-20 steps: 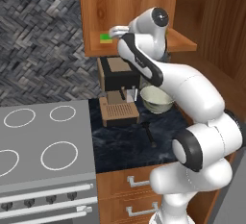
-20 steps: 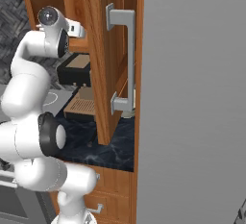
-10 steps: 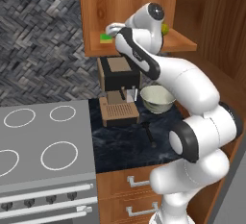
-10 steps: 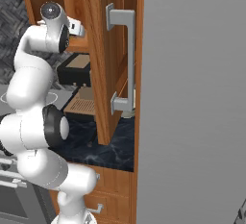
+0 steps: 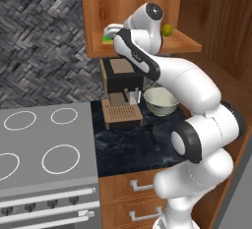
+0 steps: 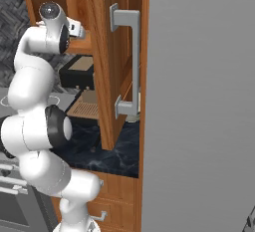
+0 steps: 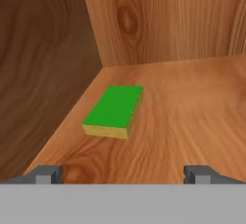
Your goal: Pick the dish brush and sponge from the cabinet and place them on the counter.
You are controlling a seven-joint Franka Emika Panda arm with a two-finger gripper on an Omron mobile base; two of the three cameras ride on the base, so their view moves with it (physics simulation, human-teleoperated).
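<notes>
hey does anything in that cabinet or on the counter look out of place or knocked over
Nothing stands out. The sponge lies flat, green side up, on the cabinet shelf near its back corner, ahead of the open hand. On the counter, the coffee machine and bowl stand upright, with nothing spilled.

Flat, even rendered light, no glare; cabinet [image 7: 43,64] side wall sits in shade beside my claw; edges slightly soft, maybe low res.
</notes>
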